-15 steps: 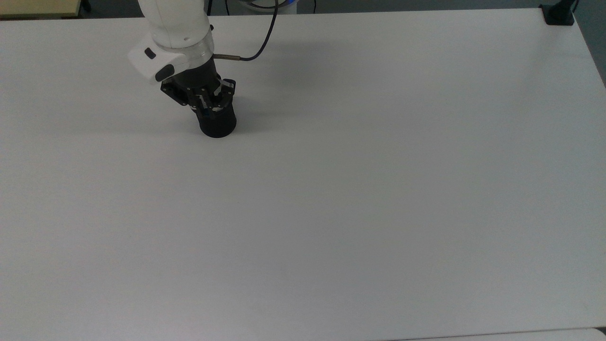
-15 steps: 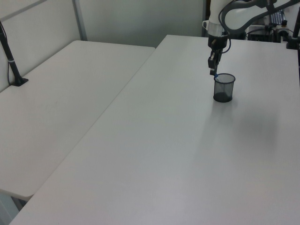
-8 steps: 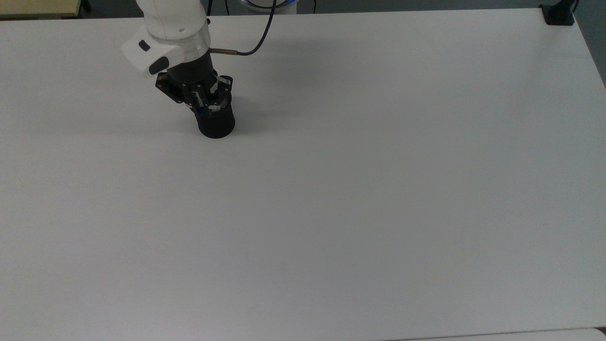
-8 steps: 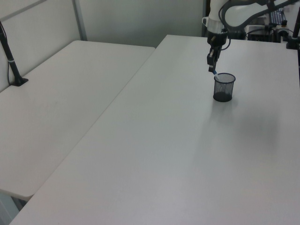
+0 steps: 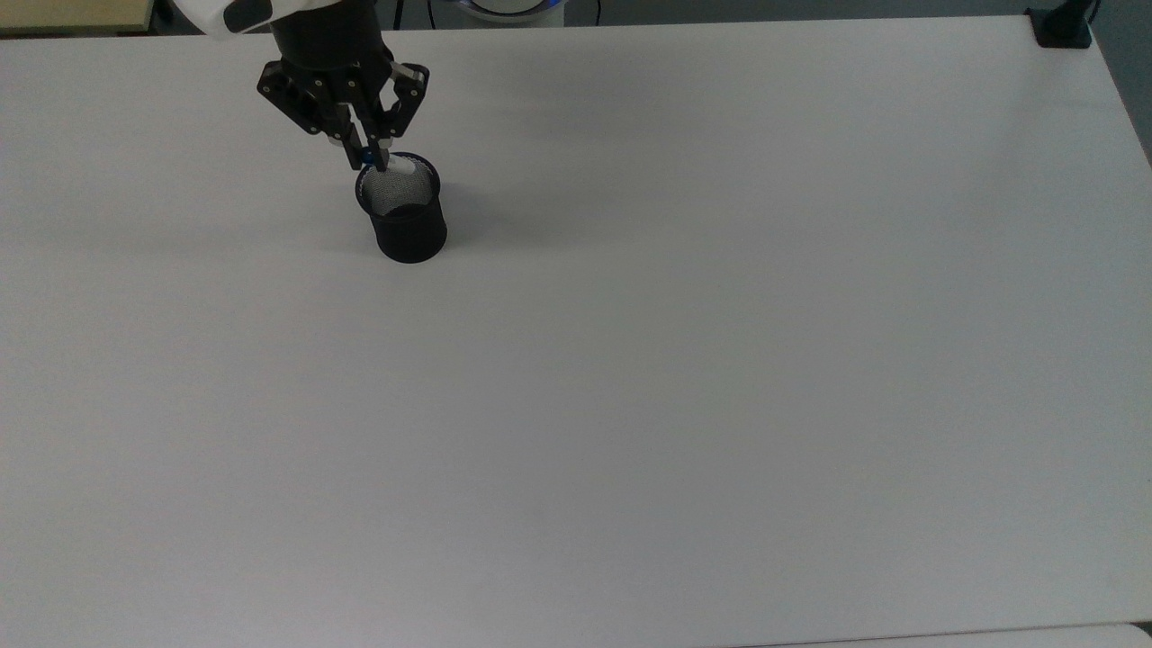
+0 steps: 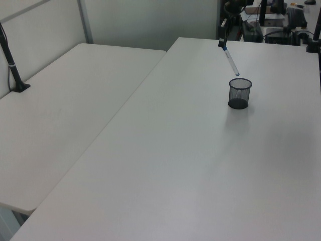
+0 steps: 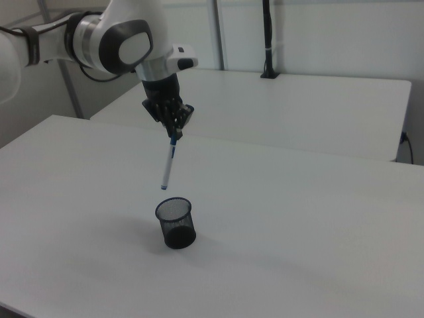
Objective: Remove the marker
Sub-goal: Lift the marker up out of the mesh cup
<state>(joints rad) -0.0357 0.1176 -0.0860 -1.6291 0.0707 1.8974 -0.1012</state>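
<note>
Step in hand: extraction. The gripper (image 7: 175, 134) is clamped on the upper end of the marker (image 7: 167, 165) and holds it in the air above the cup (image 7: 175, 223). In the right view the marker's lower tip hangs just above the rim, clear of the mesh. In the left view the marker (image 6: 230, 61) slants down from the gripper (image 6: 221, 44) toward the cup (image 6: 239, 93), with the tip near the rim and no visible contact. In the top view the gripper (image 5: 367, 162) sits at the far edge of the cup (image 5: 402, 216), and the marker (image 5: 397, 166) appears foreshortened over the opening.

The lift appears complete, or very nearly so. The next move calls for carrying the marker sideways, away from the cup, then lowering it onto open surface (image 5: 720, 360) and releasing it. Because the marker hangs tilted, its low tip should clear the rim before any lateral travel; otherwise it may catch the cup and tip it.

Marker description: slim white barrel, blue band near the gripped end, blue lower tip. It is held by one end only, so it may swing.
</note>
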